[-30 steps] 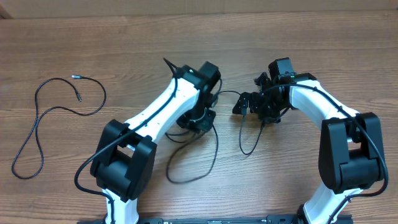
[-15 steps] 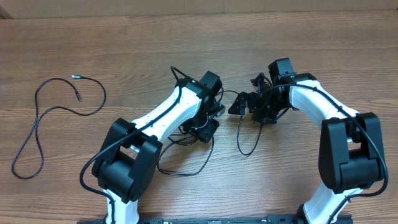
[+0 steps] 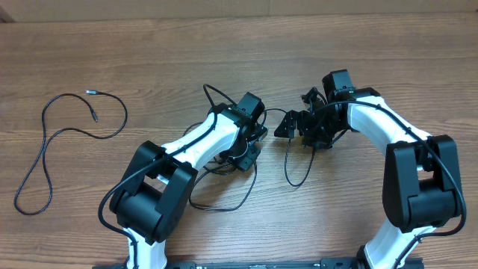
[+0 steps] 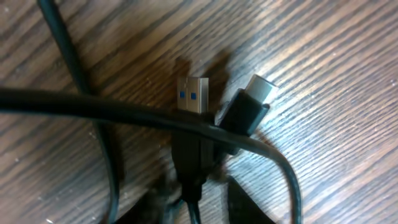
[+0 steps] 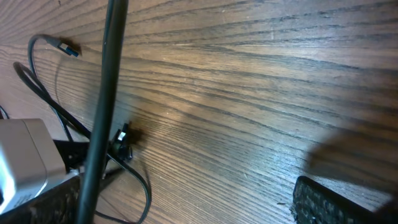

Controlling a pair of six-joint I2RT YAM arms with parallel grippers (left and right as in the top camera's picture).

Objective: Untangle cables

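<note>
Several thin black cables [image 3: 224, 203] lie tangled under and in front of my left arm, and one loop [image 3: 297, 173] hangs below my right gripper. My left gripper [image 3: 250, 149] is low over the tangle. In the left wrist view its gripper [image 4: 199, 211] is open, with the cord of a blue-insert USB plug [image 4: 191, 96] running between the fingers. A second plug [image 4: 249, 109] lies beside it and another cable [image 4: 112, 109] crosses over both. My right gripper [image 3: 287, 125] is open and empty just right of the tangle, its pads wide apart in the right wrist view [image 5: 186, 208].
A separate black cable [image 3: 45, 142] lies looped at the far left. In the right wrist view, a blue-tipped plug [image 5: 65, 48] and a small plug [image 5: 121, 138] lie on the wood. A thick black cord [image 5: 106, 93] crosses close to the lens.
My left gripper has moved down and the cable loop in front of it lies about where it was. My right arm has barely moved.
</note>
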